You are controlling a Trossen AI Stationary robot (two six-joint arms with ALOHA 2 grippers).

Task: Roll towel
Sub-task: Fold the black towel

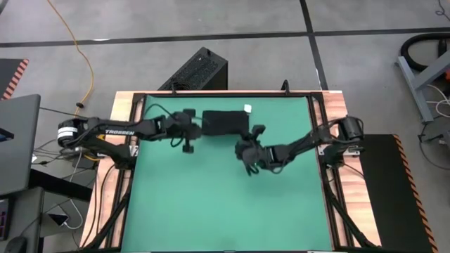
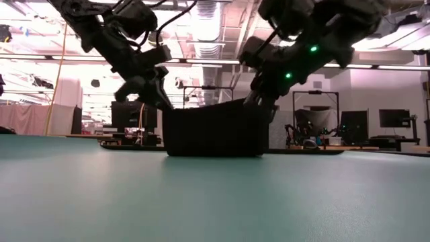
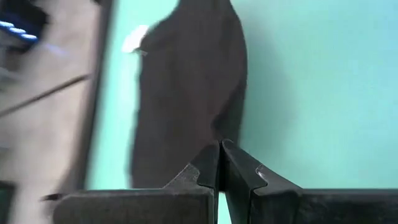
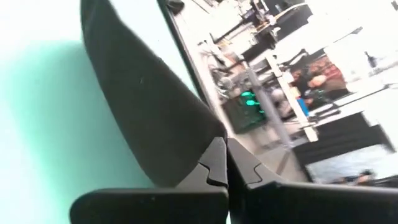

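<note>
Towel: one, black, with one white tag, held up at the far middle of the green mat. Grippers: two. Left gripper pinched closed on the towel's left edge; right gripper likewise clamping its near right corner, apparently lifting it.

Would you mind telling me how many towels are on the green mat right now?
1. The black towel is held up near the far edge of the green mat, between the left gripper and the right gripper. None seems hidden.
</note>
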